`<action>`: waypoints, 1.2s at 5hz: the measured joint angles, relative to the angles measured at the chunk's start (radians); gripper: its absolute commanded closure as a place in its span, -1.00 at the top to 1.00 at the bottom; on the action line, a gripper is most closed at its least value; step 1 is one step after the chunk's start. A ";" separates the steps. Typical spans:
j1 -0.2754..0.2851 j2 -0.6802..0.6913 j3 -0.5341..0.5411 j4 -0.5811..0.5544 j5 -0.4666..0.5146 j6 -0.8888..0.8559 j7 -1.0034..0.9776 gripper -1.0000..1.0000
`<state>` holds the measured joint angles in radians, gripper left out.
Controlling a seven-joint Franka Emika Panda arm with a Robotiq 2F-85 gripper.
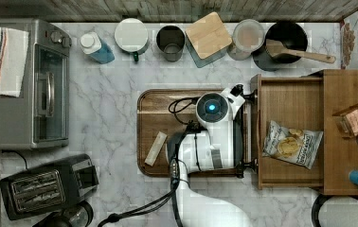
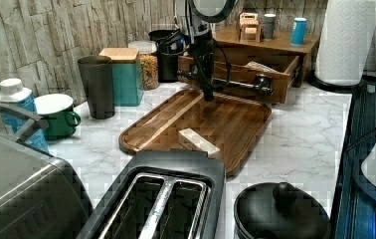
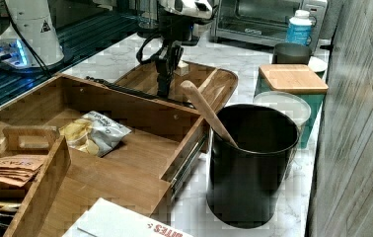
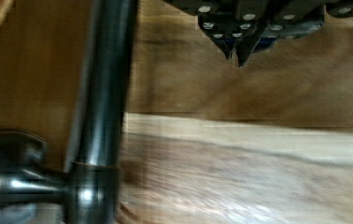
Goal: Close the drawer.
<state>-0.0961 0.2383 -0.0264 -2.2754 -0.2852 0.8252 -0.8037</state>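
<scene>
the drawer (image 1: pixel 290 101) is pulled well out of the wooden cabinet (image 1: pixel 350 94), at the top view's right, and it is open over most of its depth. inside lies 1 bag of chips (image 1: pixel 292 144) on the drawer floor. along the flat front panel runs a dark metal bar handle (image 4: pixel 102 88), held on 2 round posts, and in the left view it shows as a horizontal rod (image 2: pixel 240 85) in front of the panel. the gripper (image 4: pixel 236 52) hangs down from the arm just in front of this handle, above the edge of the dark wooden tray (image 2: pixel 235 117) that lies on the marble counter (image 1: pixel 111 109) beside the drawer. in the wrist view the 2 fingertips are pressed together to 1 point and nothing is between them. the handle is beside the fingers, and i cannot tell from the pictures if they touch it. in the right view the gripper (image 3: pixel 164 81) stands upright near the middle of the front panel. my judgement is that the step in hand is the approach before the push: the drawer is not yet moved in, so the task is at its beginning. the next move calls for a straight push on the front panel or the bar, toward the cabinet and along the drawer rails, with the fingers kept low enough to meet the wood. a push far from the middle could make the drawer go in crooked, and the bag looks low enough to pass under the cabinet top.
</scene>
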 measured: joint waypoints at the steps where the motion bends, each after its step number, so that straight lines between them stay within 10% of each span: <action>1: -0.046 0.016 -0.025 0.039 0.025 -0.006 -0.077 -1.00; 6: -0.328 0.237 -0.046 0.375 0.228 -0.114 -0.502 -1.00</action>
<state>-0.4236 0.4753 -0.0720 -1.9004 -0.0568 0.7114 -1.3057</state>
